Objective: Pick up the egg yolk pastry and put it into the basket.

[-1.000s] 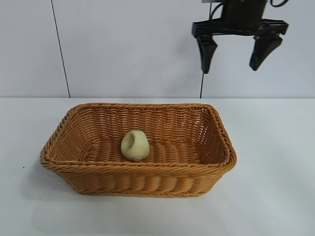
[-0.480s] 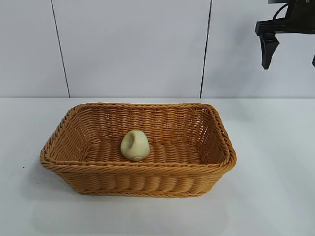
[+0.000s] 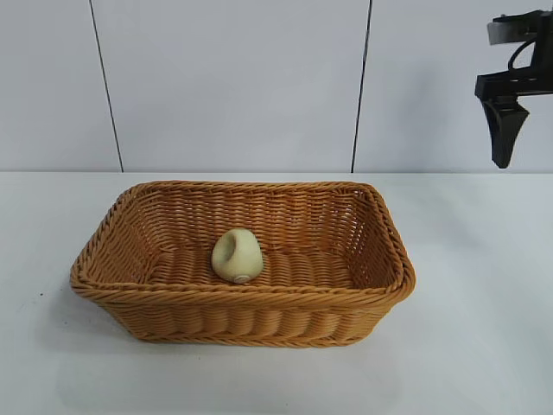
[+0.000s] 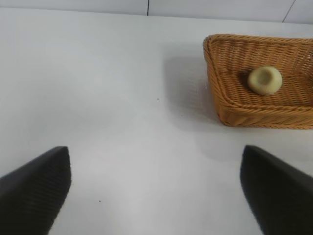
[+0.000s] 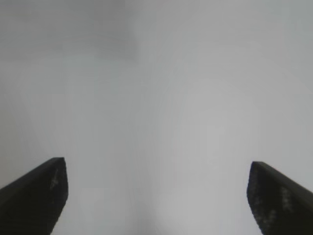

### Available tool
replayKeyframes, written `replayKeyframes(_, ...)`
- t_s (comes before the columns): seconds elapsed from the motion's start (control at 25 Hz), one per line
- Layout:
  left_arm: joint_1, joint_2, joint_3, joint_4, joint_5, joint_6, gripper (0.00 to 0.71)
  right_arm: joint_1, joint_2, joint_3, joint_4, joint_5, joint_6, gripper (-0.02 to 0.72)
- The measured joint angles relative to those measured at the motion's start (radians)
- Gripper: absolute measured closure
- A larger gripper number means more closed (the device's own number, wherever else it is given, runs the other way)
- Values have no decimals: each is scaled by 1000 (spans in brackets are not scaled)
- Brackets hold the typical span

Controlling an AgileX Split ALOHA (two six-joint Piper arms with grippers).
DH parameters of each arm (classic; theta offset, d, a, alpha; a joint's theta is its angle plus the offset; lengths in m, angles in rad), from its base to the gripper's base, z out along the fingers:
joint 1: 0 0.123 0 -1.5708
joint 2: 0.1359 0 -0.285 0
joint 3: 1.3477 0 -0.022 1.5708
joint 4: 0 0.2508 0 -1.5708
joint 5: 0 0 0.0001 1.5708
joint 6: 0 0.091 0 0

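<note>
While the pastry (image 3: pixel 237 255) is lying inside the basket (image 3: pixel 259 298), near the middle of its floor and toward the front wall, the right claw (image 3: pixel 527 138) is hanging high at the exterior view's right edge, well apart from both and off to the side of the basket; only one dark finger (image 3: pixel 503 130) is showing there. Nothing is standing between claw and basket, just bare white table (image 3: pixel 475 259) and a pale panelled wall (image 3: pixel 233 86) behind.

Seen from the left wrist, the left claw (image 4: pixel 156 191) is hovering over the table (image 4: pixel 112 98) with its fingers spread wide and holding nothing; the basket (image 4: pixel 230 105) and pastry (image 4: pixel 264 80) are sitting well beyond it.

Seen from the right wrist, the right claw (image 5: pixel 156 196) is standing wide open and empty over plain table (image 5: pixel 156 98).
</note>
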Motion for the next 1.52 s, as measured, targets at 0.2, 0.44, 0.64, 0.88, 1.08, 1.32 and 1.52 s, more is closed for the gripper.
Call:
replayKeyframes(0.2, 0, 0, 0, 0, 0, 0, 21, 0, -190, 202, 45, 0, -5, 10)
replayKeyframes(0.44, 0, 0, 0, 0, 0, 0, 21, 0, -458, 450, 69, 1, -19, 10)
replayKeyframes(0.64, 0, 0, 0, 0, 0, 0, 21, 0, -682, 652, 77, -62, -46, 10)
replayKeyframes(0.88, 0, 0, 0, 0, 0, 0, 21, 0, -1000, 868, 88, -181, -82, 10)
replayKeyframes(1.08, 0, 0, 0, 0, 0, 0, 21, 0, -1260, 993, 153, -194, -121, 10)
replayKeyframes(1.32, 0, 0, 0, 0, 0, 0, 21, 0, -1514, 1001, 189, -199, -124, 10)
replayKeyframes(1.52, 0, 0, 0, 0, 0, 0, 21, 0, -1665, 1001, 189, -199, -124, 10)
